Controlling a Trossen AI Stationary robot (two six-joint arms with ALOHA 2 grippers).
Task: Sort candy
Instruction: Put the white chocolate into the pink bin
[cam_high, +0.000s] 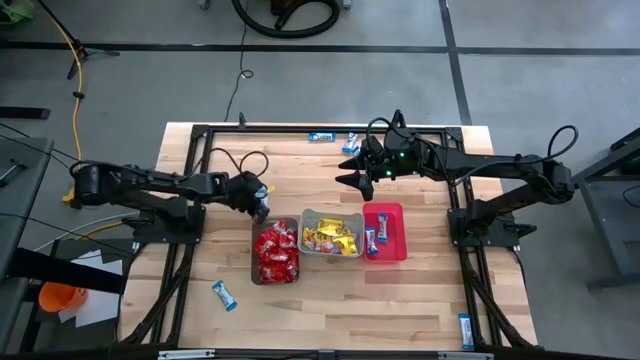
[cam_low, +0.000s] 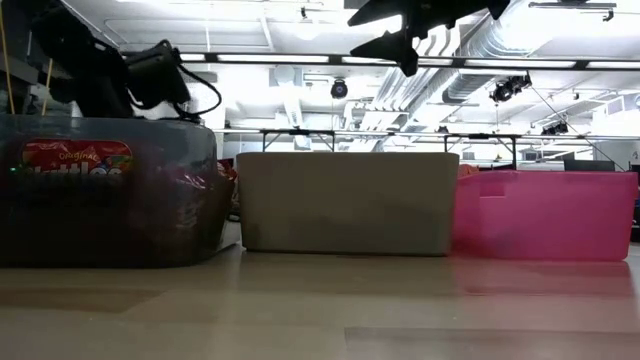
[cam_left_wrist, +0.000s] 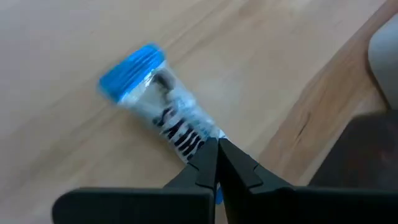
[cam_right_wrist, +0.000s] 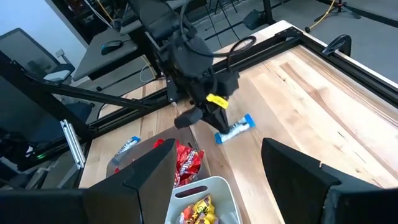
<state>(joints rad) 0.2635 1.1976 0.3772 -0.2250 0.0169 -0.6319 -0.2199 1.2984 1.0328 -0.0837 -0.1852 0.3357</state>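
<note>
- Left gripper (cam_left_wrist: 216, 163) is shut and empty, just above one end of a blue-and-white candy bar (cam_left_wrist: 158, 106) that lies on the wooden table (cam_high: 400, 300) beside the brown bin (cam_high: 255, 275).
- Right gripper (cam_high: 350, 170) hangs with its fingers spread and nothing between them, above the table behind the pink bin (cam_high: 400, 245).
- Red packets (cam_high: 275, 255) fill the brown bin; yellow packets (cam_high: 330, 238) lie in the grey bin (cam_high: 306, 222); two blue-and-white bars (cam_high: 377, 235) rest in the pink bin.
- Other loose bars lie on the table: two near the far edge (cam_high: 321, 137), one in front of the brown bin (cam_high: 224, 295), one at the near right corner (cam_high: 466, 330).
</note>
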